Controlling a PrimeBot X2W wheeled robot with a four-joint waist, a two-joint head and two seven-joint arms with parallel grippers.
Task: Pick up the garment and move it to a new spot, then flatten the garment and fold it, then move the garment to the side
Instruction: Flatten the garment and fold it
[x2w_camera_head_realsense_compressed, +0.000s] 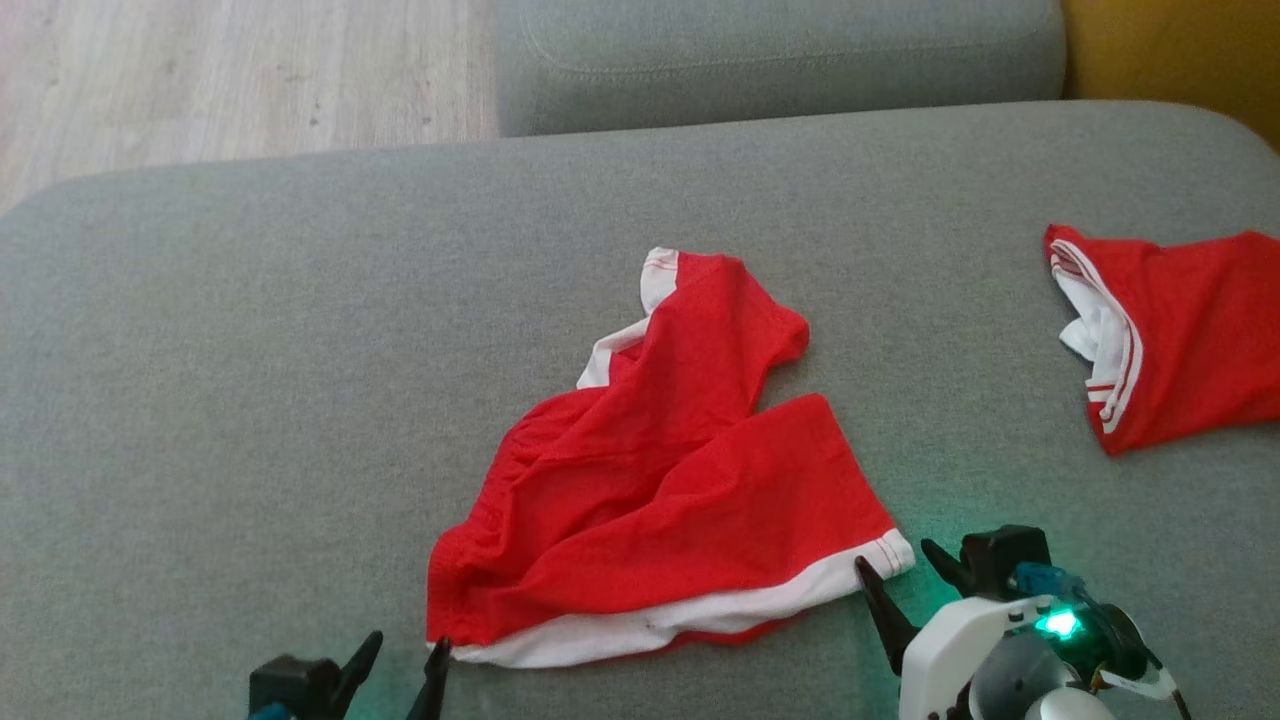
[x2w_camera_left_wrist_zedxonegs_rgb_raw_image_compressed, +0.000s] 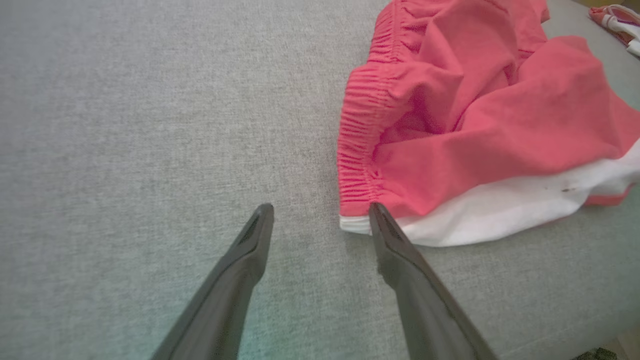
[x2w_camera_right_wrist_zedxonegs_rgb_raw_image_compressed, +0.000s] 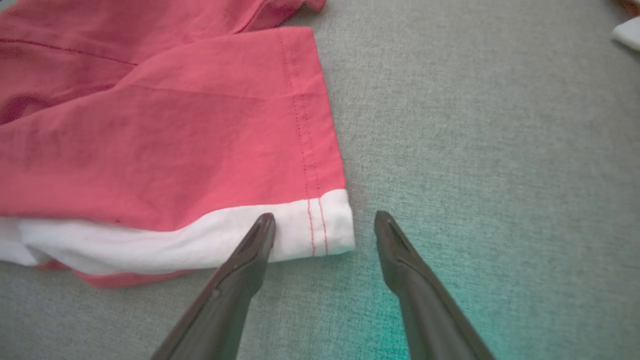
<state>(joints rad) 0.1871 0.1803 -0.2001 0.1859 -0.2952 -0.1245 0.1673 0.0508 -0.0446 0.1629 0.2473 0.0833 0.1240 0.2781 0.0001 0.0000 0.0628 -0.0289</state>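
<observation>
Left tool (x2w_camera_left_wrist_zedxonegs_rgb_raw_image_compressed: 321, 206) stands released, jaws spread wide, one finger tip at the near corner of the red shorts (x2w_camera_head_realsense_compressed: 660, 480) where the gathered waistband (x2w_camera_left_wrist_zedxonegs_rgb_raw_image_compressed: 360, 130) meets the white trim, the other over bare grey cushion (x2w_camera_head_realsense_compressed: 250, 350). Right tool (x2w_camera_right_wrist_zedxonegs_rgb_raw_image_compressed: 324, 215) is likewise released, straddling the opposite near corner, the white hem (x2w_camera_right_wrist_zedxonegs_rgb_raw_image_compressed: 325, 225) lying between its tips. The shorts lie crumpled and part-doubled at the middle of the cushion; a second red garment (x2w_camera_head_realsense_compressed: 1190, 340) sits well apart toward the right edge. The likely trouble is on the left: little cloth lies between those jaws, so closing there could miss or nip upholstery. Either tool may also catch only the top layer, letting the shorts sag open and bunch when lifted.
</observation>
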